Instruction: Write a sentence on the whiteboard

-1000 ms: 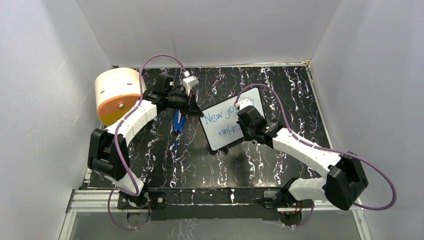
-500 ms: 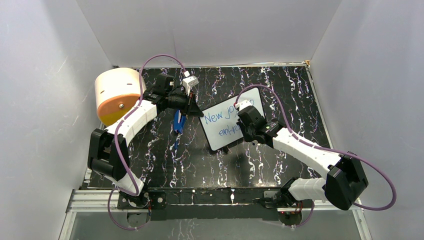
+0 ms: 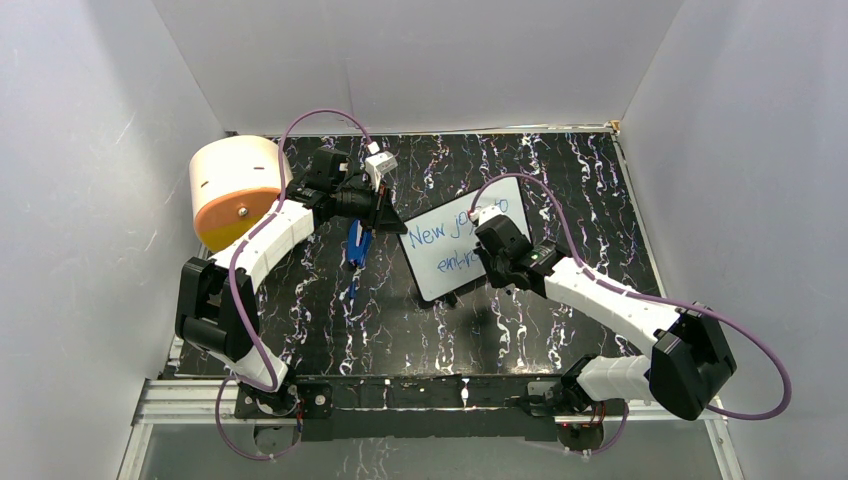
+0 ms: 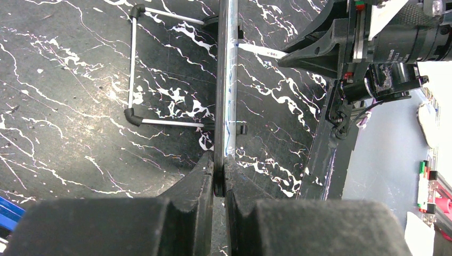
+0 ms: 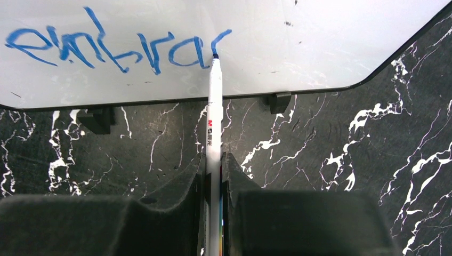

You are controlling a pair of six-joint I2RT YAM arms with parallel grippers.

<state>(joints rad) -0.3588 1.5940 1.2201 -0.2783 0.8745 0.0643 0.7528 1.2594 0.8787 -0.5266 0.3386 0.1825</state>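
Note:
The whiteboard [image 3: 440, 262] stands tilted at the table's middle, and my left gripper [image 3: 388, 216] is shut on its left edge. In the left wrist view the whiteboard [image 4: 226, 80] runs edge-on out of the left gripper [image 4: 219, 173]. My right gripper [image 5: 213, 160] is shut on a white marker [image 5: 214, 117]. Its tip touches the whiteboard [image 5: 330, 37] at the end of the sentence [image 5: 112, 49], whose blue lower line reads "embrac". From above, the sentence [image 3: 432, 236] shows "New jo", "to" and "embra"; my right gripper [image 3: 492, 238] hides the rest.
A cream and orange cylinder [image 3: 236, 188] lies at the back left, beside the left arm. A blue object [image 3: 357, 244] lies on the black marbled table just left of the board. A thin wire stand [image 4: 133, 64] sticks out behind the board. White walls enclose the table.
My right gripper with the marker has shifted slightly down and left along the board. The left arm and the board have not moved.

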